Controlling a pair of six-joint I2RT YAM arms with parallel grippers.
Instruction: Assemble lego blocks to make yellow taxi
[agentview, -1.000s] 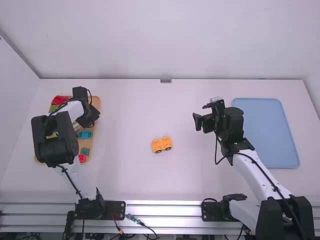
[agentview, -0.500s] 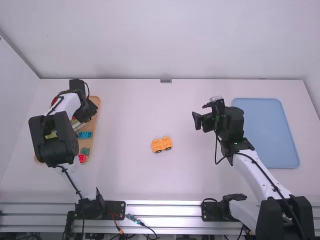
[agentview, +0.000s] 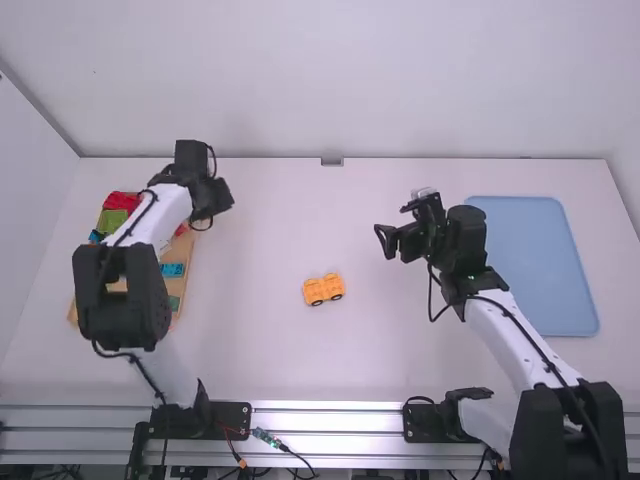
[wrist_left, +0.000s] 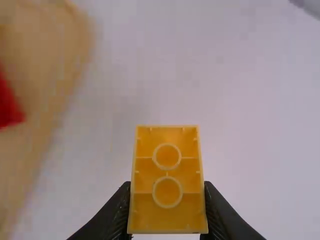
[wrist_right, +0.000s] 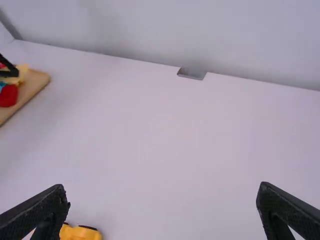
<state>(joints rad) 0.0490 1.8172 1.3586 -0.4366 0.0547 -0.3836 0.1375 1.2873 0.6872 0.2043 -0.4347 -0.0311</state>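
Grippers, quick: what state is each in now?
Left gripper: closed on a yellow-orange block.
Right gripper: open, holding nothing.

With twelve o'clock pointing away from my bases, I count one wheeled toy car (agentview: 324, 289) mid-table, two of its wheels showing. From it, my two grippers are at ten (agentview: 213, 196) and two (agentview: 388, 245). I count one yellow block (wrist_left: 167, 200) in the ten o'clock one, with two round tubes inside. There are two trays: one wooden tray (agentview: 183, 249) at nine, one blue tray (agentview: 535, 265) at three. One metal bracket (agentview: 332, 161) sits at twelve.

Around the wooden tray's own dial I count at least two red blocks, toward twelve and two, one bright green block (agentview: 115, 222) toward eleven, two blue blocks, toward ten and three, and one dark green block (agentview: 174, 302) toward four; my arm hides part, so I can't total them.
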